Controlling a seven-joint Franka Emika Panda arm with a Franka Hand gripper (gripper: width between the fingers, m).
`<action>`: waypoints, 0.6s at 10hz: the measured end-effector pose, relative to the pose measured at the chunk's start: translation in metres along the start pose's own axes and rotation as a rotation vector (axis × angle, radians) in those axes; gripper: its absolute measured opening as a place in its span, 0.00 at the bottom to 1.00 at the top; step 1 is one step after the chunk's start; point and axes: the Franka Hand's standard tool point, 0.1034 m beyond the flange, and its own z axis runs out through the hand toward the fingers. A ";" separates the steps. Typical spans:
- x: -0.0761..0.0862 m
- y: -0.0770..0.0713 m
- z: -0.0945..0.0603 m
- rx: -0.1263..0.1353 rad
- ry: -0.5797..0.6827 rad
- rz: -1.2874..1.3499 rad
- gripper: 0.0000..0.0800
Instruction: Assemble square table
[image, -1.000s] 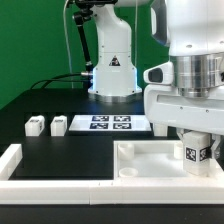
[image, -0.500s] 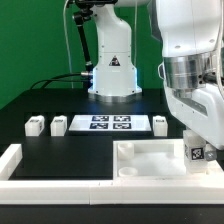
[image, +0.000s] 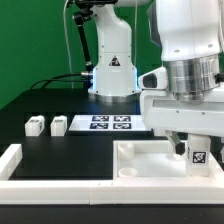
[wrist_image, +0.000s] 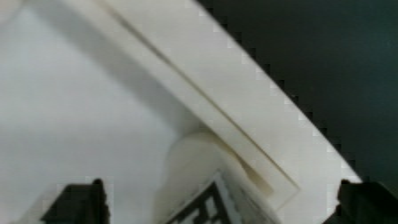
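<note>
The square table's top (image: 145, 158) is a white ribbed slab lying at the front on the exterior view's right. A short white tagged leg (image: 198, 156) stands upright at its near right corner. My gripper (image: 191, 147) hangs directly over that leg. In the wrist view the two dark fingertips (wrist_image: 79, 202) stand wide apart. The leg's tag (wrist_image: 221, 205) sits between them, and neither pad touches it. The gripper (wrist_image: 217, 203) is open. Two more white legs (image: 34, 126) (image: 59, 125) lie on the black table at the left.
The marker board (image: 110, 123) lies flat behind the slab, in front of the arm's base (image: 113, 72). A low white border wall (image: 40, 172) runs along the front edge and turns back at the left corner. My hand's white body hides the table behind the slab's right side.
The jaws have spread wide and let go of the leg, which stays standing in the corner. The hand has turned back from its twisted pose of half a second ago.
</note>
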 end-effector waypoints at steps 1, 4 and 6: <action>0.000 0.000 0.001 0.000 0.000 -0.035 0.81; 0.001 0.001 0.000 -0.002 0.000 -0.211 0.81; 0.000 -0.002 -0.004 -0.044 0.023 -0.512 0.81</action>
